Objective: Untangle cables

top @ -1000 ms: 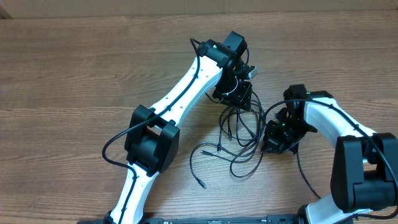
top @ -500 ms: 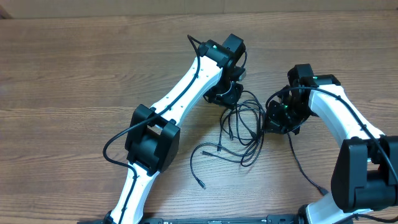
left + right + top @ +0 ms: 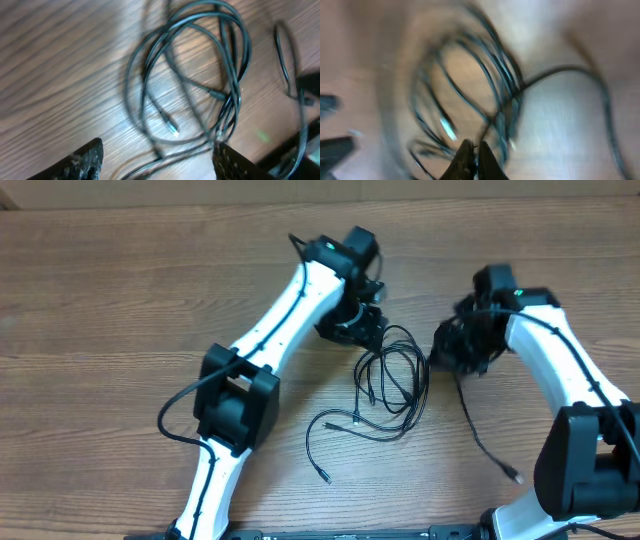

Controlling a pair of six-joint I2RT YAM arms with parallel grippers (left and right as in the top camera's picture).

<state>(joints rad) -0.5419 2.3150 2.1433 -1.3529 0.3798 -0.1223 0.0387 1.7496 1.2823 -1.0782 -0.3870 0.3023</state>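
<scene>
Tangle of thin black cables (image 3: 231, 100) sits between arms. Right gripper (image 3: 474, 152), beside it, pinches one of them, likely to pull it free; left gripper (image 3: 155, 157) above it gapes empty.

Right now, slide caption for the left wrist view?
Left end effector open, looped black cables ahead on wooden table.

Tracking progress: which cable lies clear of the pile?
The cable trailing from the right gripper toward its base; the other cables lie looped together.
</scene>
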